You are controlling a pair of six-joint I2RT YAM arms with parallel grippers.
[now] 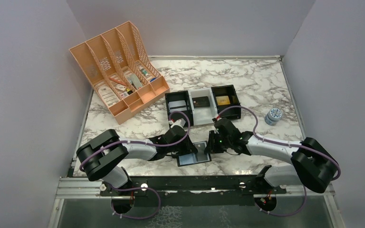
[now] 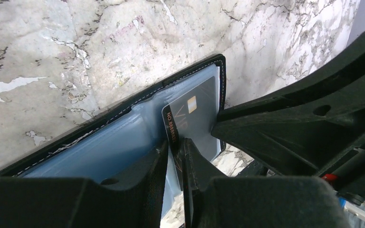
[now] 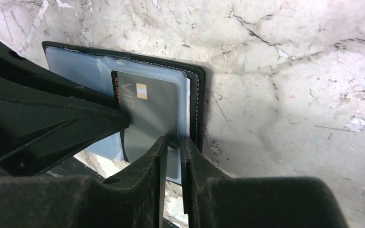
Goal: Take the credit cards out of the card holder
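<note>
No pinch yet — left end effector (image 2: 174, 145) at half-hidden credit card (image 2: 195, 114), right end effector (image 3: 173, 141) at card holder (image 3: 76, 64).

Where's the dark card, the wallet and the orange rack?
dark card (image 3: 154, 107), right wrist view, on its grey face.
wallet (image 2: 109, 147), left wrist view, on its blue lining.
orange rack (image 1: 142, 98), top view, on its low front wall.

Open card holder (image 1: 194, 159) lies on the worktop (image 1: 247, 80) near its front edge, between the left tool (image 1: 189, 152) and right tool (image 1: 210, 145), with a credit card (image 3: 152, 109) in its right half. Three-compartment tray (image 1: 202, 119) behind it; file organiser (image 1: 123, 110) back-left; small jar (image 1: 274, 116) right.
</note>
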